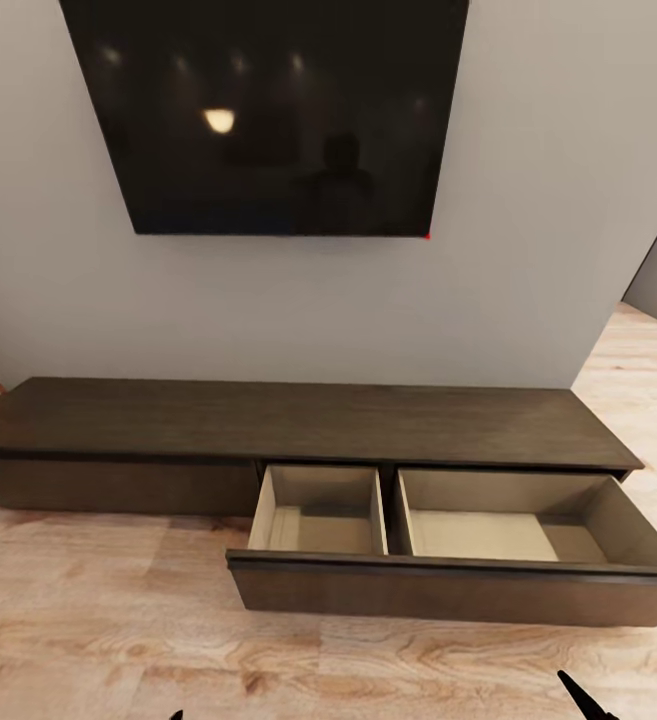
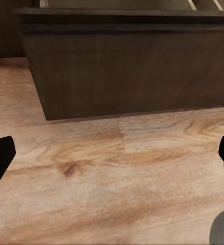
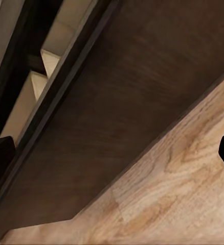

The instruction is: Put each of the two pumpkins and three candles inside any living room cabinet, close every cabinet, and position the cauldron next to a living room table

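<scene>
Dark-brown wood makes the long low cabinet (image 1: 298,420) against the grey wall, under a black television (image 1: 268,110). Its right drawer (image 1: 458,585) is pulled out over the wooden floor (image 1: 98,620); both beige compartments inside hold nothing. The left front panel sits flush. The left hand (image 2: 112,158) hangs near the floor before the drawer front, fingers wide apart, holding nothing. The right hand (image 3: 112,153) is close to the drawer front too, fingertips far apart and empty.
</scene>
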Controlling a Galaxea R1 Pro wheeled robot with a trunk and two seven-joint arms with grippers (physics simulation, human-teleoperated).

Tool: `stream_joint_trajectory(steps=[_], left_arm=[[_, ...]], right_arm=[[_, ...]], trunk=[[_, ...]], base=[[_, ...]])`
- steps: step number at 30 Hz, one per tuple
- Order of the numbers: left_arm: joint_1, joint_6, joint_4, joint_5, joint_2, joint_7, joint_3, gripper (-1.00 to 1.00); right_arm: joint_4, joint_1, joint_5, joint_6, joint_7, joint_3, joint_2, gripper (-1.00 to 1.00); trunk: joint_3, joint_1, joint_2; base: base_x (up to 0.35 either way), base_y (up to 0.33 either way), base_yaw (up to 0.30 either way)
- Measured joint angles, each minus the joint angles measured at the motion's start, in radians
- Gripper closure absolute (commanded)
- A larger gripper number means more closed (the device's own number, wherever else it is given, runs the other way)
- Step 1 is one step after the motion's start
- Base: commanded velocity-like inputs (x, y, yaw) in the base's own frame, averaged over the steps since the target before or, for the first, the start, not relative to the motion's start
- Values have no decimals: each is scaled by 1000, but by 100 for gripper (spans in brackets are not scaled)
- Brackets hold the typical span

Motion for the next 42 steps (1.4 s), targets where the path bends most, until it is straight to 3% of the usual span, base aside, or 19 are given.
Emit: stream_joint_trajectory(steps=[3,8,12,15,19,27,34,42], left_arm=[[1,1,-6,40,0,1,-1,-100],[1,0,-3,72,3,1,1,-100],[1,0,0,90,5,-1,2,-100],[1,-7,9,131,9,-1,2,-100],[0,-12,47,152,10,0,2,-100],[-9,-27,138,162,9,0,4,-100],[-16,-53,293,163,9,1,4,-100],[-17,-79,319,162,9,2,5,-100]], right_arm=[[18,0,40,-5,1,1,2,-100],[34,0,87,-7,-1,0,3,-100],[39,0,96,-8,0,-1,3,-100],[41,0,103,-26,1,-1,4,-100],[44,0,103,-55,2,-2,4,-100],[63,0,103,-73,13,-5,3,-100],[65,0,105,-72,6,-1,3,-100],[66,0,104,-73,1,0,4,-100]], trunk=[[9,-11,21],[25,-31,56],[38,-46,84],[47,-58,105],[60,-73,133],[85,-104,189],[107,-130,238],[132,-161,294]], base=[[0,0,0],[0,0,0],[0,0,0],[0,0,0],[0,0,0],[0,0,0],[0,0,0],[0,0,0]])
